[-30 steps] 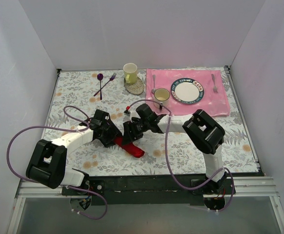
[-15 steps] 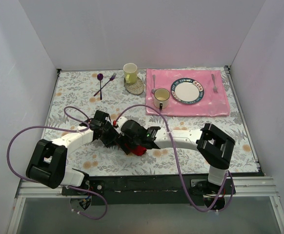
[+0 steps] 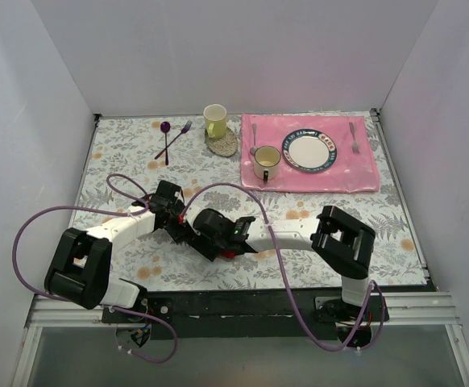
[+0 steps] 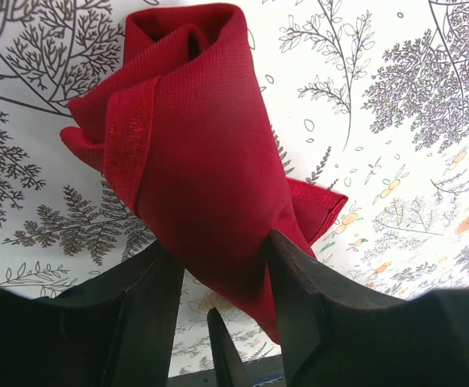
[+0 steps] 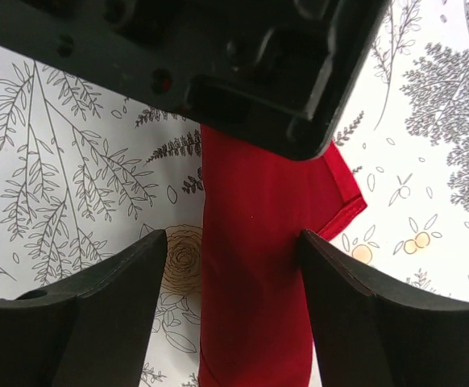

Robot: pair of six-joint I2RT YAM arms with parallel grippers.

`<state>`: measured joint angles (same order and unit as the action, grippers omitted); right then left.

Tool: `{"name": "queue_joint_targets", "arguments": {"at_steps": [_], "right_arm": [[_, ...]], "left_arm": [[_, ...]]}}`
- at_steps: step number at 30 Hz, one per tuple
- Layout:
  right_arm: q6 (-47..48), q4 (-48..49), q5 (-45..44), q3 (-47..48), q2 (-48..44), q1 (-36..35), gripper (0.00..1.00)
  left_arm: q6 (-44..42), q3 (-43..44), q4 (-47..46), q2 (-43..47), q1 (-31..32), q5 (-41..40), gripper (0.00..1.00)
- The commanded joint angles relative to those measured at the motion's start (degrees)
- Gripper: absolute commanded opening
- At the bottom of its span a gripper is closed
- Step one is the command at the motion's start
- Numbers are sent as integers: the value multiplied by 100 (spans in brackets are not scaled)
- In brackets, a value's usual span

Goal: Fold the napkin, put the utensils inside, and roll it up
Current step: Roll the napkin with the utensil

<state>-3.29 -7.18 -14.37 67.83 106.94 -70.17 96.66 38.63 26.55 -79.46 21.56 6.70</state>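
Note:
The napkin (image 4: 194, 161) is a red roll lying on the leaf-patterned tablecloth. My left gripper (image 4: 222, 250) is partly open at one end of it, the cloth between its fingers. My right gripper (image 5: 233, 242) straddles the roll (image 5: 255, 266) and stands open, with bare table showing between one finger (image 5: 130, 282) and the cloth. From above, the left gripper (image 3: 184, 228) and right gripper (image 3: 210, 239) meet nose to nose, and only a scrap of napkin (image 3: 229, 253) shows. The utensils are in plain view. A thin dark sliver (image 4: 218, 347) sits under the roll; I cannot tell what it is.
At the back lie a purple spoon and fork (image 3: 170, 139), a yellow mug (image 3: 214, 119) on a coaster, and a pink placemat (image 3: 363, 173) with a plate (image 3: 308, 150), a second mug (image 3: 265, 161), a silver fork (image 3: 354, 139) and a spoon (image 3: 254, 133). Purple cables loop beside both arms.
My right gripper has turned in place over the roll and now hides most of it. The left gripper has narrowed onto the roll.

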Motion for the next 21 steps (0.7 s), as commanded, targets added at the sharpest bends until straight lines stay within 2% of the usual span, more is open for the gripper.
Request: {"name": "queue_joint_targets", "arguments": {"at_steps": [1,5,6,8,12,13,15,19,21], "right_arm": [[-242,243,311,151,108,117,72],[-435,296,470,55,91,267,60],[-488,305,531,37,73,302,51],[-620,366,847,-33,38,486,45],[-883,559,2014,-86,134,1038,36],[-919,560,2487,-60,248,1128,34],[-1059,665,2955,-68,345,1364,32],[-1577,1437,4482,-288,582,1787,31],[-1884,1640,4959,-288,731,1997,31]], "left_arm": [[-69,162,132,53,-3,16,43],[-77,162,149,106,-20,-10,45],[-103,171,158,132,-20,-19,47],[-130,188,211,255,-29,-124,50],[-411,320,403,466,-125,-248,65],[-542,390,491,501,-213,-239,74],[-622,426,544,694,-249,-274,78],[-640,400,352,836,-249,6,80],[-561,356,203,635,-240,147,80]]}}
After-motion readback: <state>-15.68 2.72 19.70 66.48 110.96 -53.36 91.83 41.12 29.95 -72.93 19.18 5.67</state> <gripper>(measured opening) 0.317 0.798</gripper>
